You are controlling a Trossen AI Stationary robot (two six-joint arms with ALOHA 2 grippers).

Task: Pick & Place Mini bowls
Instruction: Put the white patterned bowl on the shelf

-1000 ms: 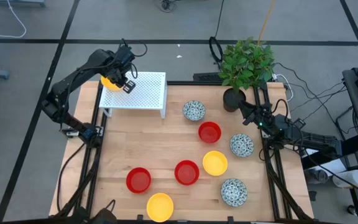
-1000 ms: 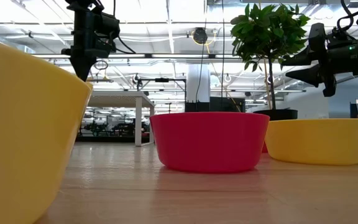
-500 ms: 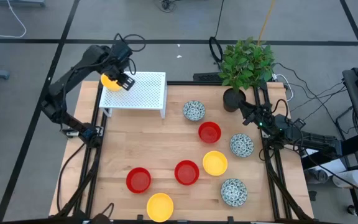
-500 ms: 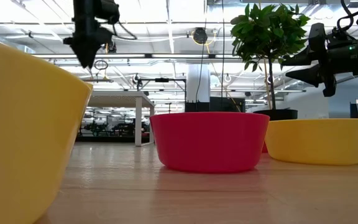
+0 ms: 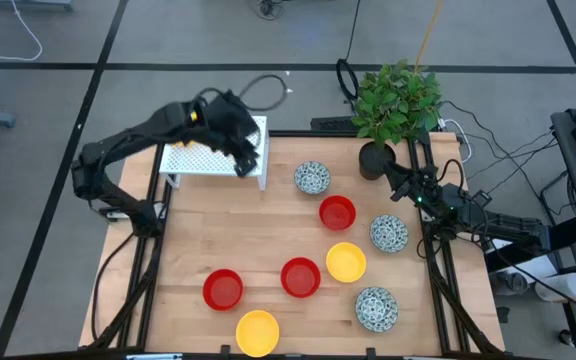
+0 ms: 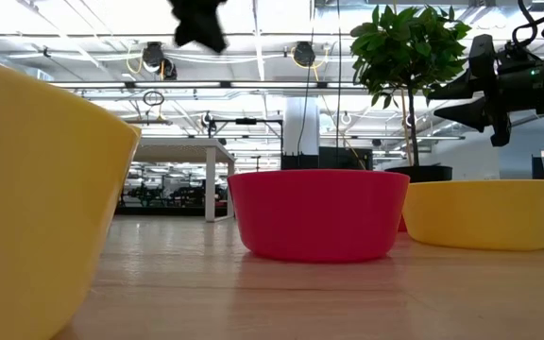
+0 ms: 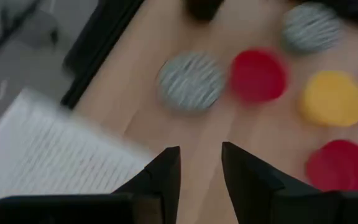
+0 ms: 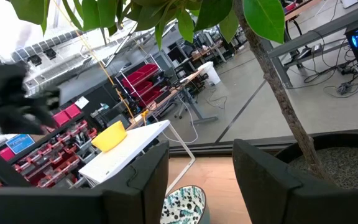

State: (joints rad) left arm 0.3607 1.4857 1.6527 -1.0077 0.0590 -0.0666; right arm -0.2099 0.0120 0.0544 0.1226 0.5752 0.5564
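I see one yellow bowl (image 8: 109, 137) already on the white rack (image 5: 190, 158), eight bowls waiting on the desk (image 5: 188, 260), and my left gripper (image 5: 246, 160), upper left, has fingers narrow and empty.

Eight mini bowls (image 5: 337, 212) upright, scattered tabletop.

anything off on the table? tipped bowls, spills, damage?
Nothing stands out. The mini bowls on the table sit upright and apart, one yellow bowl rests on the white rack, and the plant stands upright. No spills show.
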